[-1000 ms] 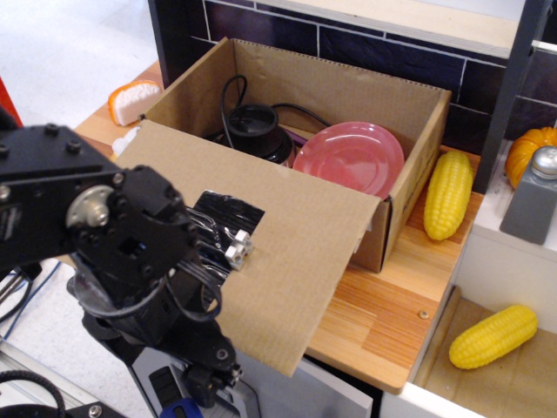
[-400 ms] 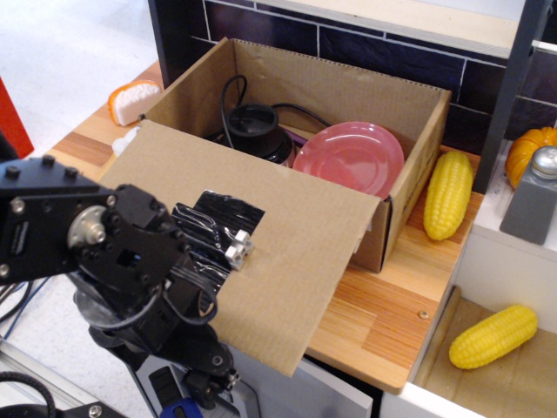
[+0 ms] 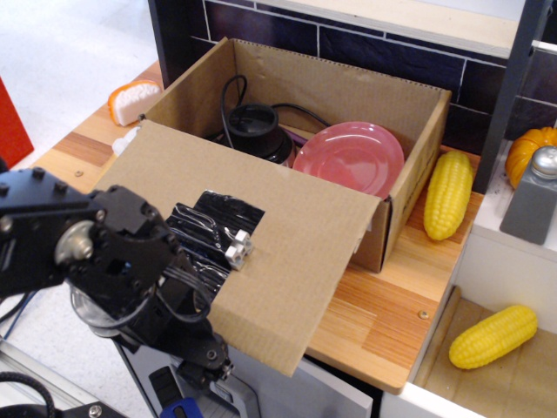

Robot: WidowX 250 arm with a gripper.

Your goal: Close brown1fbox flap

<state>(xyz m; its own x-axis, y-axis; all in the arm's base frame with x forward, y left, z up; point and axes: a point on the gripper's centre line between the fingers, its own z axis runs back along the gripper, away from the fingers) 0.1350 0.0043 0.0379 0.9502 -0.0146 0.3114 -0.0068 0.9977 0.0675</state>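
One tool low at lower left beneath the flap, fingertips hidden, opening impossible to tell; flap folded outward from the brown1fbox on the bench

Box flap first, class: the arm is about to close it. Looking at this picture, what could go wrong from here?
1. The flap hangs outward over the counter edge, and the arm's jaws are hidden low beside it, so a push might slip off.
2. The pink plate leans up inside the brown box; a closing flap may catch on it.
3. A hard shove could slide the box into the corn cob beside it.
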